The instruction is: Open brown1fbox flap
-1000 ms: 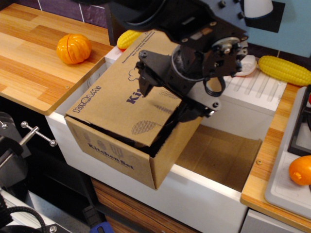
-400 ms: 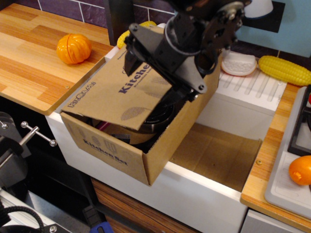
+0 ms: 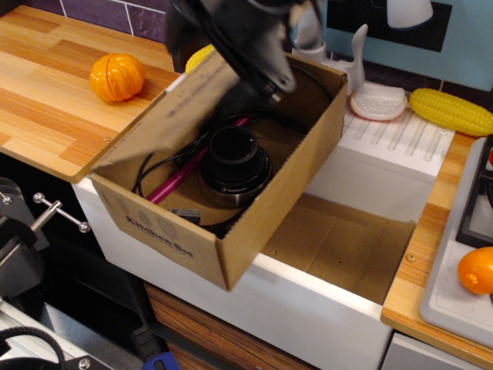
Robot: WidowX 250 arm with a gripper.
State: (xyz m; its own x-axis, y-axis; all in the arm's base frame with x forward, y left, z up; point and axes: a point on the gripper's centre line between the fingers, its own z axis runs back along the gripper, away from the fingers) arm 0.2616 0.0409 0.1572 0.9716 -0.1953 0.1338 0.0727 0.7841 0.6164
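The brown1fbox (image 3: 166, 239), with blue "Kitchen Set" lettering on its front wall, sits tilted on the left rim of the white sink (image 3: 308, 308). Its flap (image 3: 166, 119) stands raised along the box's left side, with its printed outer face showing. The box is open on top and holds a black round pot (image 3: 235, 166), a pink stick (image 3: 181, 177) and black cables. My gripper (image 3: 239, 42) is a dark blur at the flap's upper far end. Its jaws cannot be made out.
An orange pumpkin toy (image 3: 117, 77) lies on the wooden counter (image 3: 46, 116) at left. One toy corn (image 3: 451, 110) lies at the back right, another (image 3: 202, 58) behind the flap. A plain cardboard sheet (image 3: 347, 243) lies in the sink. An orange (image 3: 476, 270) sits at the right edge.
The flap has swung from lying nearly shut over the box up to its left side. My gripper rose and moved back left with it, and the box's contents now show.
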